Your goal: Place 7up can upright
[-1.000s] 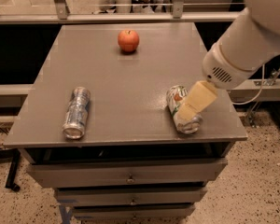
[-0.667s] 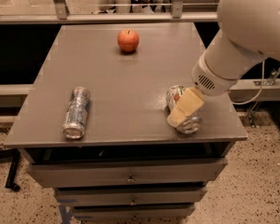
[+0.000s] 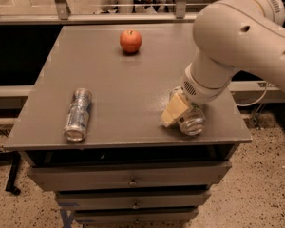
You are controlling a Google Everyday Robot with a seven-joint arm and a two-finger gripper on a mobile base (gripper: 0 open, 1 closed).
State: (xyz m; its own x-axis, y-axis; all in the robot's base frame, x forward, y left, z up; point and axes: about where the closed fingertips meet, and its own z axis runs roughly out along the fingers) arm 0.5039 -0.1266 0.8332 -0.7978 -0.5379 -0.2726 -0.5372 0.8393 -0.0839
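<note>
The drawers (image 3: 128, 175) under the table (image 3: 123, 80) were closed, their contents hidden. The 7up can (image 3: 194, 122) lay on its side near the front right corner, silver end toward the camera, label mostly covered. The gripper (image 3: 177, 113) sat at its left flank; its hold could not be told.

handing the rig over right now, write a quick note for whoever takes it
Gripper: low at the front right of the table, against the 7up can.
7up can: on its side near the front edge.
Done: gripper is at the can.
Left: stand it upright and let go.
Also there: apple at the back, slim silver can lying front left.
</note>
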